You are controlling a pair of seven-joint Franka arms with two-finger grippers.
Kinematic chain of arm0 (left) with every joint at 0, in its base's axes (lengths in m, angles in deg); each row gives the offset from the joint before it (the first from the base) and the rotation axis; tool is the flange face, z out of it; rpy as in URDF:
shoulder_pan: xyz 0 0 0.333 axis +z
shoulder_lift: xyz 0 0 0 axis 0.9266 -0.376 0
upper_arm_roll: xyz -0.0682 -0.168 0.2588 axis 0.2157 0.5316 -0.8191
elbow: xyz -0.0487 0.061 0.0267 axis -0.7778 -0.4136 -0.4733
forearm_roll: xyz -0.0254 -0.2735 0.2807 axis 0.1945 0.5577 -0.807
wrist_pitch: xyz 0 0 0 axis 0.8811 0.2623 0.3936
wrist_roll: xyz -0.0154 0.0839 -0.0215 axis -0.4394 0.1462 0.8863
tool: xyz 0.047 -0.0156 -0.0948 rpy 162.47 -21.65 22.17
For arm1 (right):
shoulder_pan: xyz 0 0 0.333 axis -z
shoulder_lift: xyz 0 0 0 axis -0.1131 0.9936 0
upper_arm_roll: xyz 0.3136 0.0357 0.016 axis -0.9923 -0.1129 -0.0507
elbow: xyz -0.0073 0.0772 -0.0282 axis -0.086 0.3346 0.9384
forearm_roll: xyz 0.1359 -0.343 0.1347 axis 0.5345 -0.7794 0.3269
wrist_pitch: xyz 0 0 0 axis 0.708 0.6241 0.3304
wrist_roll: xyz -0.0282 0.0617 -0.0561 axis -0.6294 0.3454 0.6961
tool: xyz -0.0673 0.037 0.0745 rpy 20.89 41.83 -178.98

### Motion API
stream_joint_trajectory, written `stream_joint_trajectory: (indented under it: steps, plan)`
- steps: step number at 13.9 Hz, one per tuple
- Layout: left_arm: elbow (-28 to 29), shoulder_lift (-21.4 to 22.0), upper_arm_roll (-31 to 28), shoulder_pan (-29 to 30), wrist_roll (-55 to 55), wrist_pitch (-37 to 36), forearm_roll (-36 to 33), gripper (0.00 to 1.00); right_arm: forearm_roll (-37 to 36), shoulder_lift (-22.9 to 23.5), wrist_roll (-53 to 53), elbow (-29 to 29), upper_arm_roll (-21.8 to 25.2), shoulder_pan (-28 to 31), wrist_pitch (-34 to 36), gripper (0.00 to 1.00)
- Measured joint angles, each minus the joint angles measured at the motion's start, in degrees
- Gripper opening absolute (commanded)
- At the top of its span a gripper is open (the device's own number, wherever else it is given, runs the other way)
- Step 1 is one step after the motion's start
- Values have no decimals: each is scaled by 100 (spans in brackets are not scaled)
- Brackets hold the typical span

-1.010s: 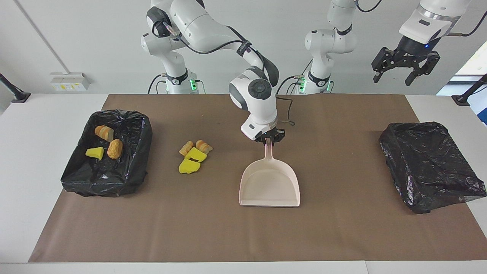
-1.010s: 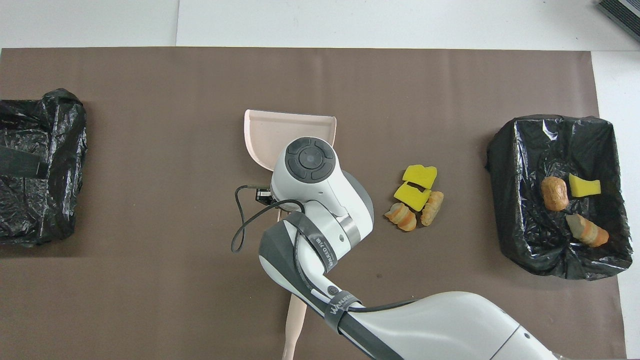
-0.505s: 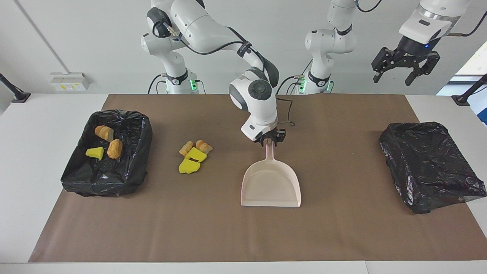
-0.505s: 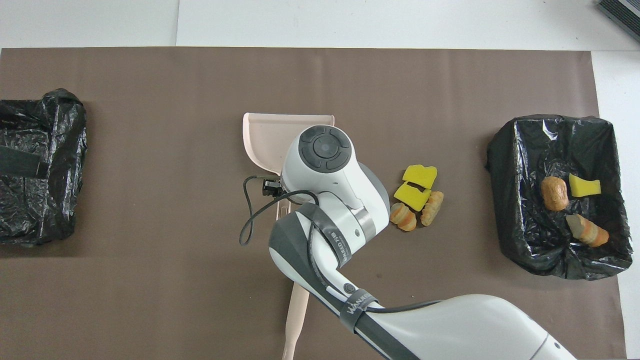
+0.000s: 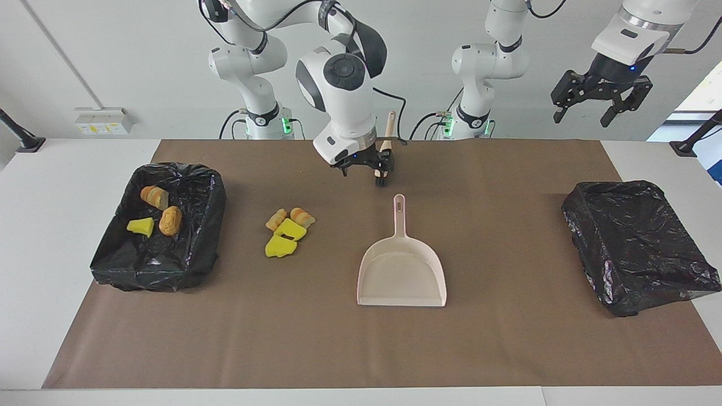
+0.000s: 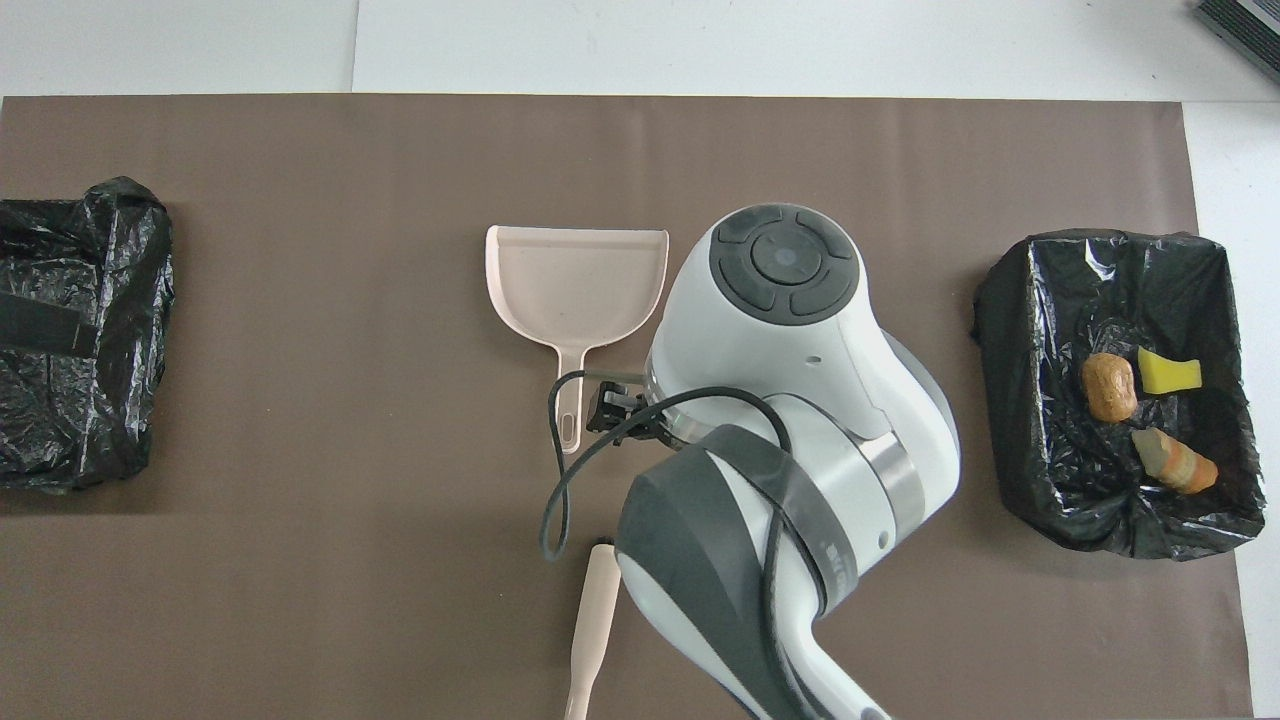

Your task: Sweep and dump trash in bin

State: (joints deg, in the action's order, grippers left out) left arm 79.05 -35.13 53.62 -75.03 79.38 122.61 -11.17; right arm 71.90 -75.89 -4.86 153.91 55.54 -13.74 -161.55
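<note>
On the mat, trash [image 5: 286, 231] (yellow sponge bits, striped rolls) clusters.

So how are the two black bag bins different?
The black bag-lined bin at the right arm's end holds trash: two striped bread rolls and a yellow sponge bit. The black bag-lined bin at the left arm's end shows nothing inside. The first has a small pile of trash lying beside it; the second has none. Both are crinkly black and sit on the brown mat.

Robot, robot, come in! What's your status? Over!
Both open, empty: right gripper raised beside dustpan handle, left gripper waiting high. Four trash pieces on mat, three in bin. Nothing in the way.
</note>
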Motion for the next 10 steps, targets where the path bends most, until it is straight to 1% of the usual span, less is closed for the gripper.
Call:
stream_joint_trajectory:
  steps: [1, 3, 6, 7, 8, 10]
  plan:
    - [0, 0, 0, 0, 0, 0, 0, 100, 84, -240, 223, 262, -4, -96, 102, 100]
    - [0, 0, 0, 0, 0, 0, 0, 100, 409, -748, 614, 1036, -19, -382, -16, 100]
    - [0, 0, 0, 0, 0, 1, 0, 100, 1031, -1539, 738, 2514, -31, -763, -968, 100]
    - [0, 0, 0, 0, 0, 1, 0, 100, 1132, -1713, 866, 2899, -31, -929, -1270, 100]
    - [0, 0, 0, 0, 0, 1, 0, 100, 1182, -1825, 1112, 3239, -33, -1137, -1615, 100]
    - [0, 0, 0, 0, 0, -1, 0, 100, 1200, -1871, 1491, 3750, -39, -1564, -2333, 100]
